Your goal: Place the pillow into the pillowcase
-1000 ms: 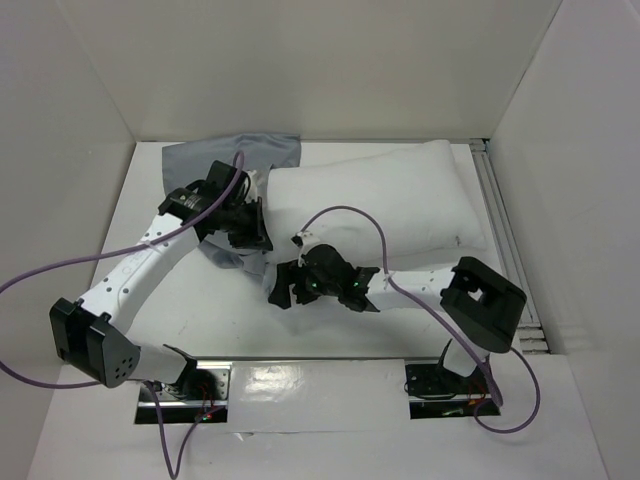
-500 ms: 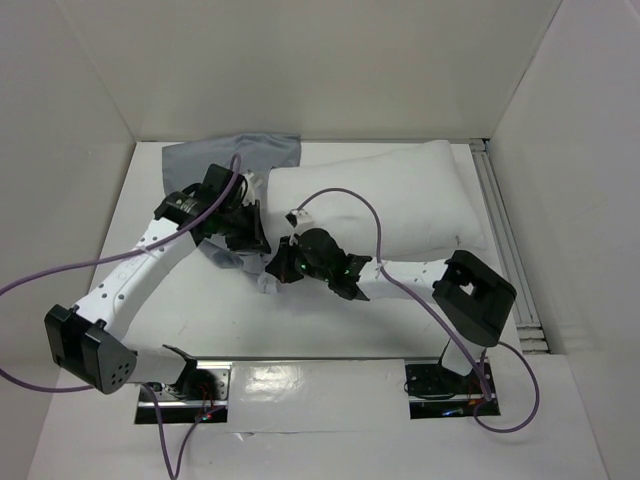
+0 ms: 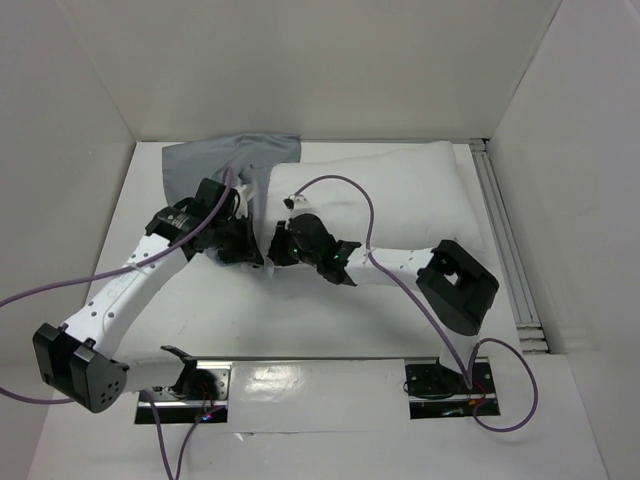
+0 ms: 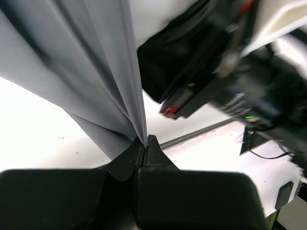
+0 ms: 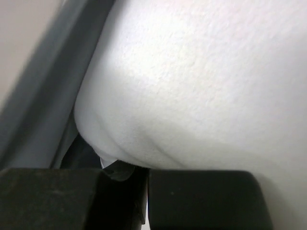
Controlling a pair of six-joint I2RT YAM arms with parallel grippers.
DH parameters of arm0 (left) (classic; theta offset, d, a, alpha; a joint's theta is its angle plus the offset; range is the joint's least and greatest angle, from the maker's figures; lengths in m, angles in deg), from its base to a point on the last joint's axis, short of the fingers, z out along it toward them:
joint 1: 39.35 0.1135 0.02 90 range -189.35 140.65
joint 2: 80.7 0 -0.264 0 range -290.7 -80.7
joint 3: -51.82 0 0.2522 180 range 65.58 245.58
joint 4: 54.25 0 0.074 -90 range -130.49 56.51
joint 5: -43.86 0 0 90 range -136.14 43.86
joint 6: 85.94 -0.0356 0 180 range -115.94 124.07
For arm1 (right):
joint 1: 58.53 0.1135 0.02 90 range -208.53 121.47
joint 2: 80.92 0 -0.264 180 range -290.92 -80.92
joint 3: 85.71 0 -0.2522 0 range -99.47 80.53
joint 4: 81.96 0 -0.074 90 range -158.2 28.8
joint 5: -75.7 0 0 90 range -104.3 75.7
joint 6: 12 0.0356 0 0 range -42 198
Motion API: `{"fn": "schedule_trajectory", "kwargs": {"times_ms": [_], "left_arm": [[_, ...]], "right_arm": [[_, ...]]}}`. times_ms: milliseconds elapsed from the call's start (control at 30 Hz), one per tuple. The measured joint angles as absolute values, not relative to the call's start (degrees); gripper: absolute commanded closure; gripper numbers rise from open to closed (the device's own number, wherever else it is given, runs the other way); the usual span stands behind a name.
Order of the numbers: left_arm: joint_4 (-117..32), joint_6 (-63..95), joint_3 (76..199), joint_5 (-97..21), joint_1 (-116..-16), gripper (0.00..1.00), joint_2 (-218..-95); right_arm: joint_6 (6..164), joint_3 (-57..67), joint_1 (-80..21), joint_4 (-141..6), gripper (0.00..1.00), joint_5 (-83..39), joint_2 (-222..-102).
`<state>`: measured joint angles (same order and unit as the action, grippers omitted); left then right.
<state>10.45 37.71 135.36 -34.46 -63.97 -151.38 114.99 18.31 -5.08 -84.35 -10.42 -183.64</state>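
Right fingers (image 3: pixel 276 246) advanced, pinching pillow (image 3: pixel 400 190) lying left-right.

White table (image 3: pixel 200 310) underneath, white walls (image 3: pixel 320 70) boxing it in, metal rail (image 3: pixel 502 230) along right edge, shiny plate (image 3: pixel 310 378) up front.

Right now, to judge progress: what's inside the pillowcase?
The pillow lies mostly outside the pillowcase, its corner beside grey folds; the interior itself is hidden by fabric.
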Motion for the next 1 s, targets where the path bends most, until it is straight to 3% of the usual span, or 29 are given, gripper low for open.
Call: {"fn": "schedule_trajectory", "kwargs": {"times_ms": [533,767,867,900,1000], "left_arm": [[5.93,38.57,138.95,-30.9,-64.06,1.0,-154.92],[3.41,40.38,139.21,-28.95,-64.22,1.0,-157.69],[3.46,40.62,139.21,-29.17,-64.85,1.0,-157.8],[3.46,40.71,139.21,-29.32,-65.07,0.96,-157.8],[3.96,40.47,139.69,-29.67,-65.42,0.45,-157.91]], "right_arm": [[116.57,4.8,-7.99,-83.56,1.0,-15.47,-194.61],[119.17,7.06,-9.67,-85.04,1.0,-18.05,-193.23],[120.35,12.78,-10.68,-85.79,0.89,-18.16,-188.58],[120.59,14.64,-10.98,-85.81,0.72,-17.98,-186.63],[121.7,18.66,-11.99,-85.07,0.51,-17.24,-180.86]]}}
